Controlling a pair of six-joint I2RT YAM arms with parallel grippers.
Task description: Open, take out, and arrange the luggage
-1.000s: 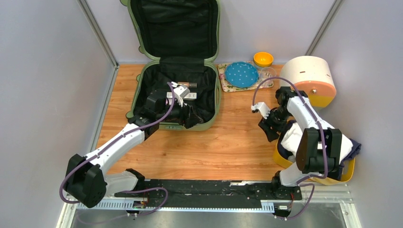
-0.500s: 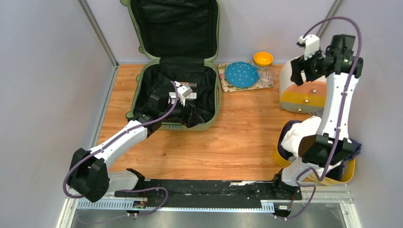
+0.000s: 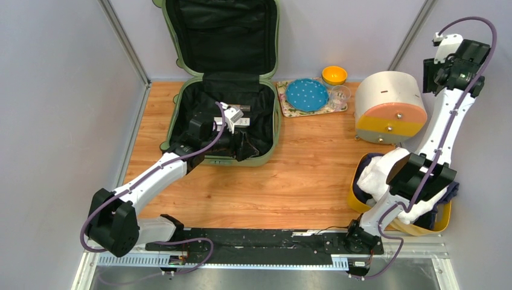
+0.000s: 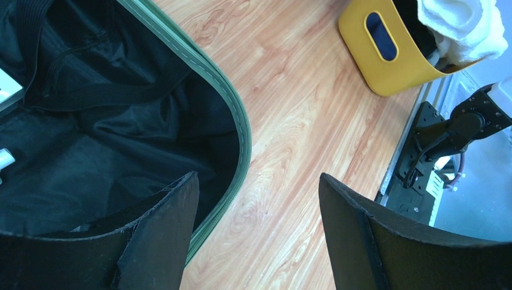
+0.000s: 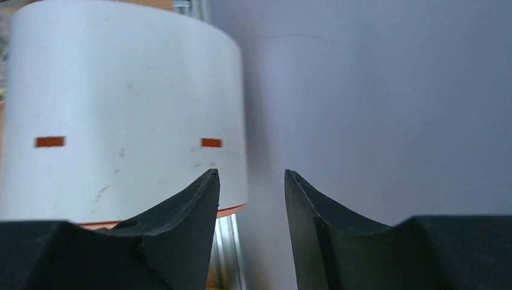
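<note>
Luggage [image 3: 229, 81] lies open on the counter's [image 3: 290, 175] far left, its lid upright against the back wall. Left jaws hang over its near right rim, spread wide and empty. Right jaws, high beside the round box [image 3: 389, 99], stand slightly parted, holding nothing.

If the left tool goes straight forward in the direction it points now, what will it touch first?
Probably the wooden table, just outside the green rim of the luggage. The rim runs close by one finger of the open left tool, so that finger may catch it first; depth is unclear.
</note>
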